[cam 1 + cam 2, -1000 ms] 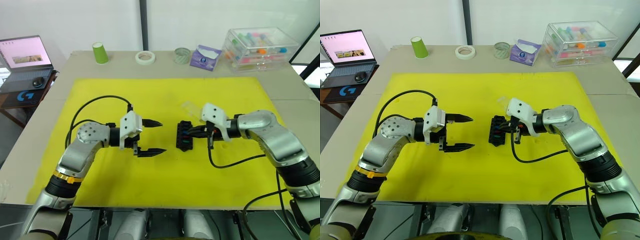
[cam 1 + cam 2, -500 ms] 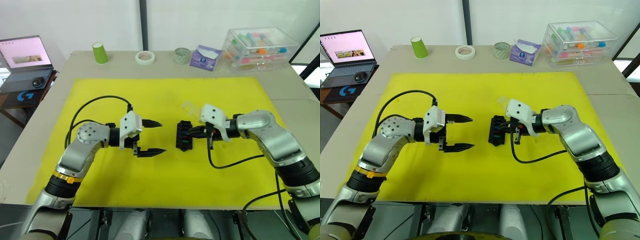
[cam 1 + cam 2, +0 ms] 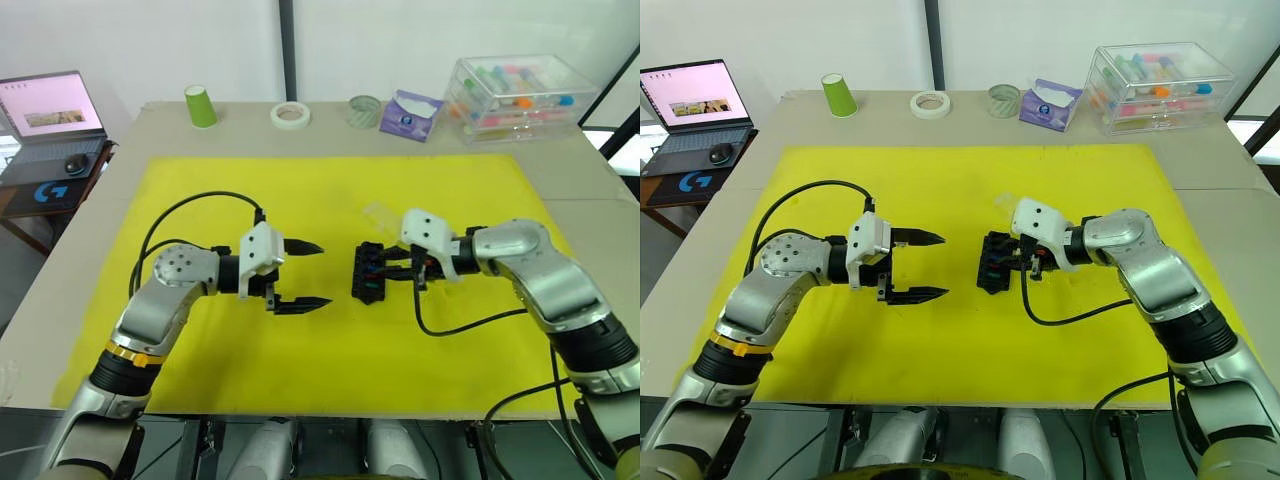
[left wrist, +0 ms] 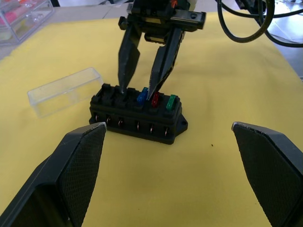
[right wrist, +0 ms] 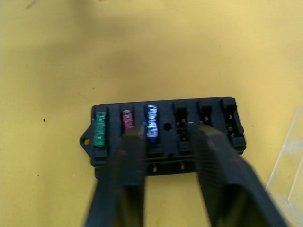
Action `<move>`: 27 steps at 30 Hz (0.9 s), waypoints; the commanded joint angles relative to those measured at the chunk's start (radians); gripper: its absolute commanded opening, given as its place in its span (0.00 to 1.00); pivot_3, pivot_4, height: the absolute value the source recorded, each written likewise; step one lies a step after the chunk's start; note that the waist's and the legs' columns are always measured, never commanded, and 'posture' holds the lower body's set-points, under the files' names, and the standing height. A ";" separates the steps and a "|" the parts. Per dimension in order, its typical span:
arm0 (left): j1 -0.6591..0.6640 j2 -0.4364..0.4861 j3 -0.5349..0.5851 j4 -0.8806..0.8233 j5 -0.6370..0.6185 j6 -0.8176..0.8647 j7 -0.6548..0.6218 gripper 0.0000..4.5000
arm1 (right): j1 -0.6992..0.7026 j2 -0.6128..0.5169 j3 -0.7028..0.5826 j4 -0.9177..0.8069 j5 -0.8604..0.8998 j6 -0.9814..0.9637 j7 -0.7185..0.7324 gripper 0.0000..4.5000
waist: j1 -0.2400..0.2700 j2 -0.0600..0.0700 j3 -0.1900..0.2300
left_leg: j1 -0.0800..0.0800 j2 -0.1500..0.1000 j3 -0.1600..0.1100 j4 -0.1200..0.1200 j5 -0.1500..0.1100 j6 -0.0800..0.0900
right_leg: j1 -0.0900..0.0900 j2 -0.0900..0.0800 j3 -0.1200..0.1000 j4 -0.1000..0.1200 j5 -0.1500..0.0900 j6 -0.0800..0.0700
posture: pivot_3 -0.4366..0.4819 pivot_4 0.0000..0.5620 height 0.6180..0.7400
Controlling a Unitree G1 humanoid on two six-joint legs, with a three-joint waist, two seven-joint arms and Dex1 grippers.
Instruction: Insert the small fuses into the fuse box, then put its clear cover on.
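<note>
While the small black plastic fuse box [image 4: 136, 117] sat near the middle of the yellow mat [image 3: 330, 340], the right gripper [image 4: 142, 89] stood directly over its top, fingertips down among the slots. Three small translucent blade fuses were seated side by side toward one end of the block: a green fuse [image 4: 171, 102] at the very end, a red fuse [image 4: 155, 98] next to it, and a blue fuse [image 4: 141, 96] after that. The right gripper's two black fingers were parted a little, one tip just beside the blue and red fuses and the other on the empty slots; nothing could be seen held between them. The three slots [image 5: 203, 114] beyond the blue fuse looked empty, and no loose fuses could be made out on the mat.

Just beside the box, on its far side, the small clear rectangular plastic cover [image 4: 66, 91] lay flat on the mat, apart from the block. The left gripper [image 3: 300, 274] hovered above the mat, well short of the box, its fingers spread wide and empty.

By my reading, roughly half the insertion was done: three fuses in, three slots unfilled, and the cover not yet fitted.
</note>
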 commanded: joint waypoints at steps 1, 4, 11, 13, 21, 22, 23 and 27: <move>-0.002 0.006 -0.003 -0.031 -0.002 -0.005 -0.003 1.00 | -0.006 0.008 -0.010 -0.002 0.003 -0.005 0.008 0.60 | 0.000 0.000 0.000 | 0.000 0.000 0.000 0.000 0.000 0.000 | 0.000 0.000 0.000 0.000 0.000 0.000 | 0.48 0.27 1.00; -0.002 0.007 -0.004 -0.031 -0.001 -0.004 -0.005 1.00 | -0.008 0.010 -0.018 0.002 0.006 -0.003 0.006 0.65 | 0.000 0.000 0.000 | 0.000 0.000 0.000 0.000 0.000 0.000 | 0.000 0.000 0.000 0.000 0.000 0.000 | 0.48 0.27 1.00; -0.005 0.006 -0.004 -0.028 0.001 -0.002 -0.007 1.00 | -0.022 0.015 -0.047 0.011 0.035 0.003 0.014 0.65 | 0.000 0.000 0.000 | 0.000 0.000 0.000 0.000 0.000 0.000 | 0.000 0.000 0.000 0.000 0.000 0.000 | 0.48 0.27 1.00; -0.006 0.005 -0.004 -0.028 0.002 -0.001 -0.006 1.00 | -0.026 0.021 -0.063 0.010 0.051 0.008 0.012 0.65 | 0.000 0.000 0.000 | 0.000 0.000 0.000 0.000 0.000 0.000 | 0.000 0.000 0.000 0.000 0.000 0.000 | 0.48 0.27 1.00; -0.006 -0.009 -0.005 -0.029 0.007 -0.008 0.005 1.00 | -0.024 0.024 -0.103 0.003 0.083 -0.002 0.012 0.65 | 0.000 0.000 0.000 | 0.000 0.000 0.000 0.000 0.000 0.000 | 0.000 0.000 0.000 0.000 0.000 0.000 | 0.48 0.27 1.00; -0.006 -0.010 -0.005 -0.029 0.007 -0.009 0.005 1.00 | -0.022 0.021 -0.108 -0.001 0.088 -0.003 0.014 0.65 | 0.000 0.000 0.000 | 0.000 0.000 0.000 0.000 0.000 0.000 | 0.000 0.000 0.000 0.000 0.000 0.000 | 0.48 0.27 1.00; -0.007 -0.010 -0.005 -0.028 0.006 -0.008 0.005 1.00 | -0.021 0.023 -0.113 -0.002 0.090 -0.002 0.007 0.65 | 0.000 0.000 0.000 | 0.000 0.000 0.000 0.000 0.000 0.000 | 0.000 0.000 0.000 0.000 0.000 0.000 | 0.48 0.27 1.00; -0.007 -0.012 -0.007 -0.028 0.007 -0.010 0.006 1.00 | -0.007 0.022 -0.132 -0.016 0.101 -0.010 0.001 0.65 | 0.000 0.000 0.000 | 0.000 0.000 0.000 0.000 0.000 0.000 | 0.000 0.000 0.000 0.000 0.000 0.000 | 0.48 0.27 1.00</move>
